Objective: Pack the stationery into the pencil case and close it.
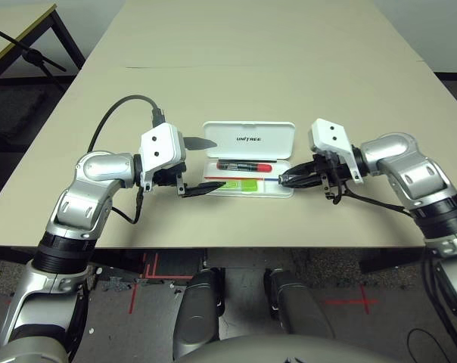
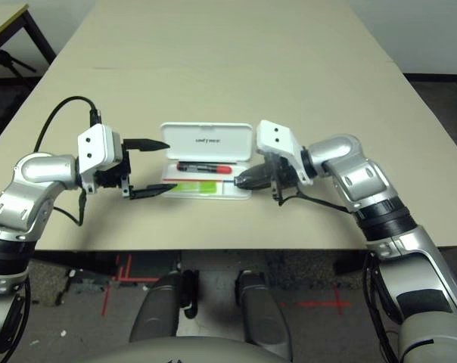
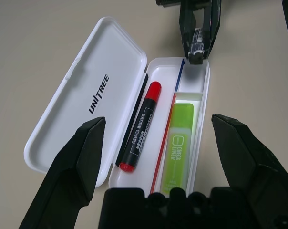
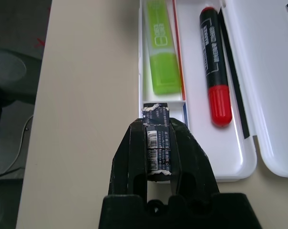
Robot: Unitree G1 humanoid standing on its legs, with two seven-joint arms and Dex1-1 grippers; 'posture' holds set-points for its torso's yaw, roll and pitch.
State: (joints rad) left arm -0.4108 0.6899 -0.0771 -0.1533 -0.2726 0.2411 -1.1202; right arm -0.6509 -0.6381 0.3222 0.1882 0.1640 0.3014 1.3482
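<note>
Table: right arm reaches left, level.

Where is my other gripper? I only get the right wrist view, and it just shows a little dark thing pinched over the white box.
Observer: Your left gripper is at the pencil case's other end, facing the right gripper and its small dark piece.
Operator: Is it holding something too?
Observer: No. It is wide open and empty, with one finger beside the lid and one by the tray's front edge.
Operator: What does the lid say?
Observer: It says "UNITREE" in dark letters.
</note>
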